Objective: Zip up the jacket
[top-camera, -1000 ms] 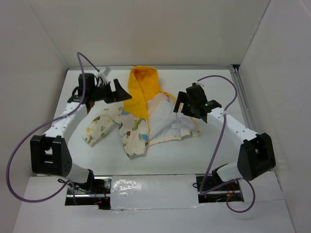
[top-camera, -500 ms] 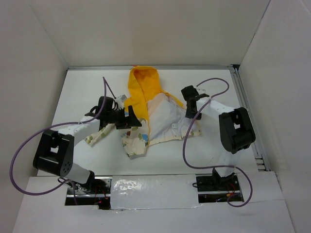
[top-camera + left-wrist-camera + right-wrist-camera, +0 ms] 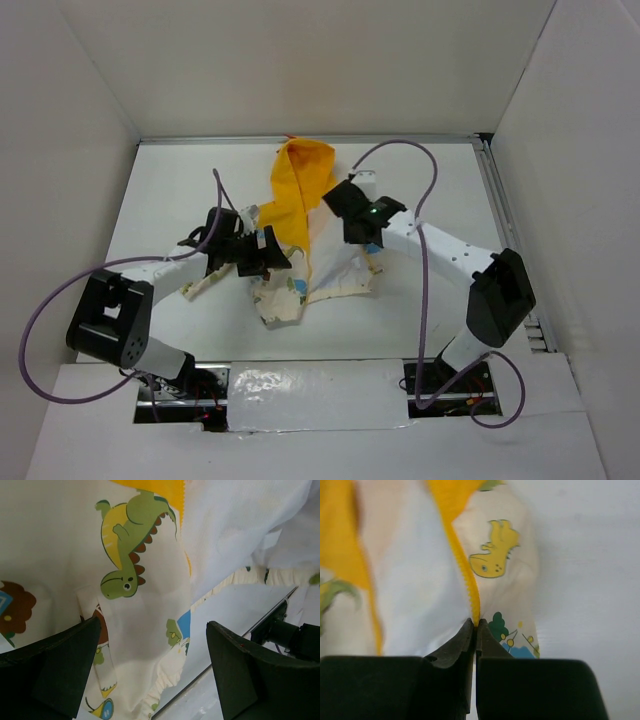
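The jacket lies open in the middle of the table, hem toward the near edge and front panels spread apart.

Nearest, the left gripper hangs over the left front panel with its jaws wide apart and nothing between them. Below it are a green dinosaur print and the gathered hem. Since this hand pins nothing, the soft fabric is free to slide. Any pull from the other arm could drag the whole garment across the table instead of tensioning the zip.

Farther back and to the right, the right gripper has its fingertips pressed together on the yellow zipper tape of the right panel. The pinch sits at the very tips, on a thin edge. I cannot tell whether the slider is caught or only tape and cloth. If it is only tape, the edge may slip out on the first tug. If lining is trapped with it, the cloth could jam the teeth.

The two zipper edges lie well apart, so the bottom ends are probably not yet mated. Pulling before they are joined would only bunch the panel.

Farthest, the orange-yellow hood lies toward the far edge of the table. It could snag the wrist or cover the upper zipper track.
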Robot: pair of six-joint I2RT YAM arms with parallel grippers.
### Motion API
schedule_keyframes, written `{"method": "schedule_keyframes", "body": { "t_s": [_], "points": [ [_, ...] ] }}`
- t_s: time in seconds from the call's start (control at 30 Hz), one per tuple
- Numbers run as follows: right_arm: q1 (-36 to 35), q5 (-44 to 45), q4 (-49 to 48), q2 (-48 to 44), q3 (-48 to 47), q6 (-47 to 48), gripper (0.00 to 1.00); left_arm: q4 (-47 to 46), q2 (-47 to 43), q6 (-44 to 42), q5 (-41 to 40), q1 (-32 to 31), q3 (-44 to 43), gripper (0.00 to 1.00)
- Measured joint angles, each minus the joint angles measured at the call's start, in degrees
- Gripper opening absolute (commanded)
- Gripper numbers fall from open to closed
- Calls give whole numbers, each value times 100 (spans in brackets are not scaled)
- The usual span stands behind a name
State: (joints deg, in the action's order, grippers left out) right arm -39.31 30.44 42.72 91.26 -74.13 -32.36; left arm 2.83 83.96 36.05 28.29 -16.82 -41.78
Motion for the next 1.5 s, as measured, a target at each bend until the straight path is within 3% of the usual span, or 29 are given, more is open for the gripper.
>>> {"method": "schedule_keyframes", "body": {
  "t_s": [0.27, 0.3, 0.33, 0.37, 0.43, 0.5, 0.53, 0.67, 0.7, 0.87, 1.03, 1.2, 1.5],
  "points": [
    [-1718, -662, -46, 1266, -807, -105, 15, 490, -1117, 535, -568, 2, 177, 99],
    [-1858, -861, -111, 1419, -807, -94, 22, 516, -1325, 610, -625, 7, 236, 99],
    [-1978, -1095, -188, 1517, -793, -72, 48, 535, -1506, 649, -673, 13, 299, 99],
    [-2074, -1351, -321, 1561, -743, -59, 56, 575, -1646, 680, -713, 20, 350, 99],
    [-2127, -1860, -612, 1416, -450, 52, 68, 813, -1891, 715, -942, 101, 492, 99],
    [-2050, -2293, -992, 1152, -105, 140, 69, 920, -2006, 800, -1003, 120, 584, 99],
    [-1989, -2524, -1180, 935, 131, 162, 79, 964, -2070, 807, -1010, 118, 621, 99],
    [-1766, -3049, -1685, -339, 1056, 210, 85, 953, -2227, 815, -992, 118, 656, 99],
    [-1716, -3097, -1773, -723, 1239, 205, 96, 933, -2232, 813, -979, 118, 656, 99],
    [-1327, -3097, -2059, -2326, 1834, 68, 98, 826, -2114, 776, -793, 122, 656, 99],
    [144, -2944, -1976, -2295, 1681, -190, 98, 516, -1915, 472, -192, 55, 656, 99],
    [1036, -2782, -1646, -503, 280, -273, 95, 214, -1620, 157, 214, -494, 654, 99],
    [1373, -2492, -761, 3383, -3657, -520, 90, 63, -503, -26, 511, -1340, 597, 99]
  ]
}}
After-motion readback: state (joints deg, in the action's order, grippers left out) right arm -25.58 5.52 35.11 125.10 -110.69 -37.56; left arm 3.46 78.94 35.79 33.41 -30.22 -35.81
